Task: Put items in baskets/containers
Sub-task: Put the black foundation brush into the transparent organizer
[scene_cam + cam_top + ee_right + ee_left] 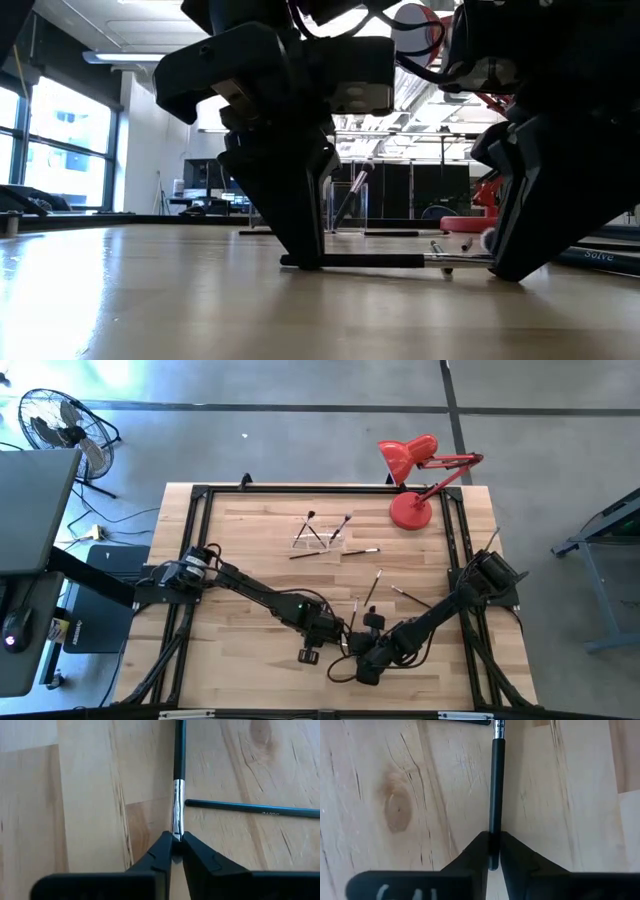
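Gripping now: both grippers are down at the near middle of the table, pinched on opposite ends of one makeup brush point(494, 795) lying flat on the wood.
Left gripper point(493, 851): I see its fingers closed tight on the plain dark handle end; the shaft runs straight out ahead of the tips.
Right gripper point(176, 845): closed on the silvery ferrule point(177, 810), the handle running away from the fingertips.
Step done well: I judge one arm should let go before any lift, or both must rise level together, so the thin shaft doesn't bend or twist free.
Neighbour: a second brush point(250, 808) lies crosswise just beyond the right fingertips, apart from the held one; I'd lift straight up to clear it.
Clear holder point(318, 538): well ahead of both grippers, towards the red lamp point(415, 478), with a couple of brushes already standing in it.
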`<action>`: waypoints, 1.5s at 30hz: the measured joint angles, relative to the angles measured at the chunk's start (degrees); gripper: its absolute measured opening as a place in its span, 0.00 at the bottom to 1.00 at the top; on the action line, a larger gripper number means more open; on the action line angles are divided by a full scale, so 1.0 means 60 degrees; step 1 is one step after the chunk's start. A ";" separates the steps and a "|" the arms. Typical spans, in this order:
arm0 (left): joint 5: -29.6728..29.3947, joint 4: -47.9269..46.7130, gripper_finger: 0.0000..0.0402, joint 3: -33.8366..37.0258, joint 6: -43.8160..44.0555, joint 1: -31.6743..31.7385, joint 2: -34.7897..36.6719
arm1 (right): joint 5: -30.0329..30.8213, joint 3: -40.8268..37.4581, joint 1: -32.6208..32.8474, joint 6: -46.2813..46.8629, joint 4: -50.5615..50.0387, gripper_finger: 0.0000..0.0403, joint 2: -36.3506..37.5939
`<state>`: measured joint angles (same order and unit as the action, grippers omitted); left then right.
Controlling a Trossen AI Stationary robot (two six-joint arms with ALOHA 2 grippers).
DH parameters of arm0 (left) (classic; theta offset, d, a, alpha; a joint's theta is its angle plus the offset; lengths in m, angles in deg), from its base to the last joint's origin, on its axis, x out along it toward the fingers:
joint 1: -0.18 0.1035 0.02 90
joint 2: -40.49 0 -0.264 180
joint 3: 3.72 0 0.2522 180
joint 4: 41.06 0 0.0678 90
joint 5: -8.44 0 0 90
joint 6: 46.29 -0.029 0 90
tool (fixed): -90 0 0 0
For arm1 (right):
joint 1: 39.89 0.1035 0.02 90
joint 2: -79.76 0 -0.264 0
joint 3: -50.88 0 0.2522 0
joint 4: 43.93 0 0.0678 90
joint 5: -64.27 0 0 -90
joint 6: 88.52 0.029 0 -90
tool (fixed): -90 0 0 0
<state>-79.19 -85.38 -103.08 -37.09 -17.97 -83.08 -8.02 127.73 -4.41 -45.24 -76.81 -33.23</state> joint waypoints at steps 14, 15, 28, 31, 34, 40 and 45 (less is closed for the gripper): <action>-0.0086 -0.0020 0.32 -0.0494 -0.0533 -0.0029 -0.0046 | 0.0060 -0.0060 -0.0105 -0.0616 0.0121 0.02 0.0461; -0.0097 -0.0090 0.32 -0.0603 -0.0713 -0.0029 -0.0059 | -0.0039 -0.0064 -0.0144 -0.0702 0.0062 0.02 0.0541; -0.0431 -0.0150 0.32 -0.0947 -0.1266 -0.0025 -0.0110 | 0.0022 -0.0080 -0.0379 -0.1004 0.0136 0.01 0.0754; -0.0448 -0.0115 0.32 -0.0947 -0.1270 -0.0018 -0.0105 | 0.0290 -0.0080 -0.0379 -0.1049 0.0226 0.01 0.0761; -0.0533 -0.0120 0.32 -0.0959 -0.1270 -0.0022 -0.0091 | 0.0476 -0.0080 -0.0379 -0.1051 0.0286 0.01 0.0761; -0.0556 -0.0115 0.32 -0.0969 -0.1251 -0.0029 -0.0080 | 0.0739 -0.0062 -0.0280 -0.1041 0.0388 0.01 0.0780; -0.0529 -0.0145 0.23 -0.0980 -0.1248 -0.0033 -0.0077 | 0.0984 -0.0054 -0.0215 -0.0987 0.0460 0.01 0.0787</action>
<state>-82.37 -86.25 -108.96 -44.57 -18.17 -83.54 -2.11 127.41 -5.70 -51.16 -74.05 -28.51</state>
